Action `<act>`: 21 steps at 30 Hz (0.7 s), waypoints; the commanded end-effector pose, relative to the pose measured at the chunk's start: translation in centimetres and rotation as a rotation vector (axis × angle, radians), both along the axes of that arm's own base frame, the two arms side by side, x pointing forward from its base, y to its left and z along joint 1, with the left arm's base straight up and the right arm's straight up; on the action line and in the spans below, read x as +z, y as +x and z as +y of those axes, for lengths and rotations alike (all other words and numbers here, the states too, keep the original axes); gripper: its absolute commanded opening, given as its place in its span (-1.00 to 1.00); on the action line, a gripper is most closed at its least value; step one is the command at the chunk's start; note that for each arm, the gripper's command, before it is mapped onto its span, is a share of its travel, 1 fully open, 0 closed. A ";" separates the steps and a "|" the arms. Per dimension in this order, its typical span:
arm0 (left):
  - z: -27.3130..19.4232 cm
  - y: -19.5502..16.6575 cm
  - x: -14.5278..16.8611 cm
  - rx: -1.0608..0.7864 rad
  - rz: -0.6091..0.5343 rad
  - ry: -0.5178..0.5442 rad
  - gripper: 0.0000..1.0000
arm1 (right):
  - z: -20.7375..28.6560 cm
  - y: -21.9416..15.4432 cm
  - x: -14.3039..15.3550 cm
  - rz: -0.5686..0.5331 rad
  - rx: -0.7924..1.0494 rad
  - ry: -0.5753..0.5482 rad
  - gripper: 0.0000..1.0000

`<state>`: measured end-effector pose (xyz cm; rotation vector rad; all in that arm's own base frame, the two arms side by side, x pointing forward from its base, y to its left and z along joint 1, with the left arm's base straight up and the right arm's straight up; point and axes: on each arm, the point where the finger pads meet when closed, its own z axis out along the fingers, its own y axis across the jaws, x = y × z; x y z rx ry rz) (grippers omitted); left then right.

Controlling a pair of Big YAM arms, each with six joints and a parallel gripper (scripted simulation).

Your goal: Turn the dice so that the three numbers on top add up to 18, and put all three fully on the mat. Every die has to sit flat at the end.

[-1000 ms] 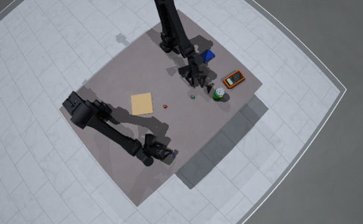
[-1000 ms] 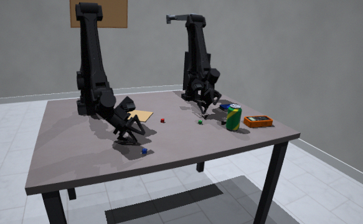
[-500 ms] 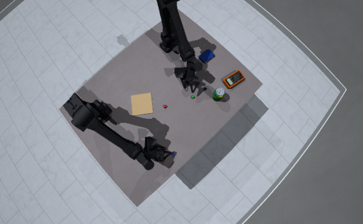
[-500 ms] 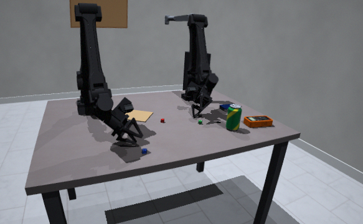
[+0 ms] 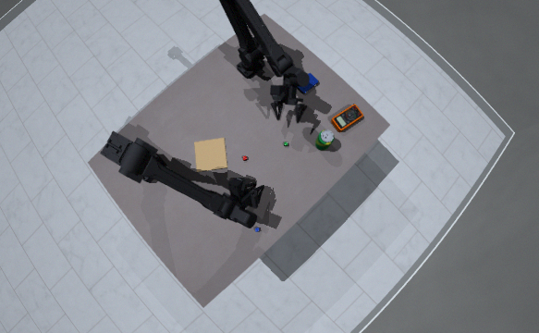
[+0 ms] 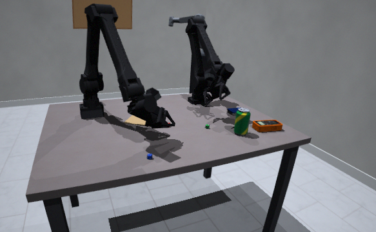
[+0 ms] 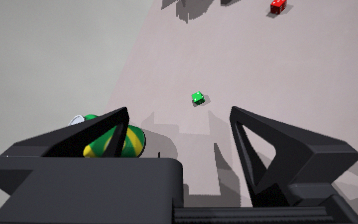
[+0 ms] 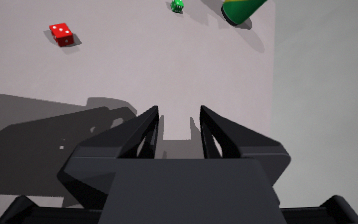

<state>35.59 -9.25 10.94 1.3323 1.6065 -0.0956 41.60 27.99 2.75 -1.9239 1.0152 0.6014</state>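
A red die [image 5: 245, 158] [image 7: 278, 6] [image 8: 61, 34] lies beside the tan square mat [image 5: 211, 154] [image 6: 135, 120], and its upper face seems to show three pips. A green die [image 5: 286, 143] [image 6: 207, 126] [image 7: 198, 97] [image 8: 177, 5] lies on the table near the can. A blue die [image 5: 257, 229] [image 6: 149, 156] lies near the table edge; its top number is too small to read. My left gripper [image 5: 288, 119] [image 7: 179, 112] is wide open and empty above the table, short of the green die. My right gripper [image 5: 259, 196] [image 8: 179, 111] is partly open and empty, between the red and blue dice.
A green and yellow can [image 5: 324, 140] [image 6: 242, 122] [image 7: 135, 141] stands near the green die. An orange multimeter [image 5: 348, 117] [image 6: 267, 125] lies beyond it near the table edge. A dark blue object [image 5: 310, 83] [image 6: 233, 111] lies partly under the left arm.
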 end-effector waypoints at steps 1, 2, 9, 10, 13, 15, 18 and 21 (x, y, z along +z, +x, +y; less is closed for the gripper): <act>2.2 0.1 5.2 0.127 0.123 -0.137 1.00 | 6.6 0.3 1.6 0.145 0.118 0.040 -0.21; 2.2 0.1 5.2 0.127 0.123 -0.137 1.00 | 6.6 0.3 1.6 0.145 0.118 0.040 -0.21; 4.2 -2.4 10.4 0.260 0.227 -0.322 1.00 | 14.4 -1.3 1.4 0.282 0.249 0.002 -0.21; 4.4 -2.6 11.5 0.269 0.225 -0.339 1.00 | 15.2 -1.5 1.1 0.292 0.257 -0.017 -0.21; 4.7 -3.8 13.5 0.288 0.232 -0.380 1.00 | 17.0 -1.8 0.0 0.313 0.277 -0.088 -0.21; 4.8 -4.3 14.2 0.291 0.229 -0.390 1.00 | 18.1 -2.0 -0.8 0.324 0.293 -0.135 -0.21; 4.9 -4.7 14.7 0.285 0.214 -0.386 1.00 | 19.1 -2.3 -1.6 0.338 0.304 -0.188 -0.21; 4.9 -4.9 15.0 0.278 0.200 -0.376 1.00 | 20.2 -2.6 -2.3 0.354 0.319 -0.239 -0.21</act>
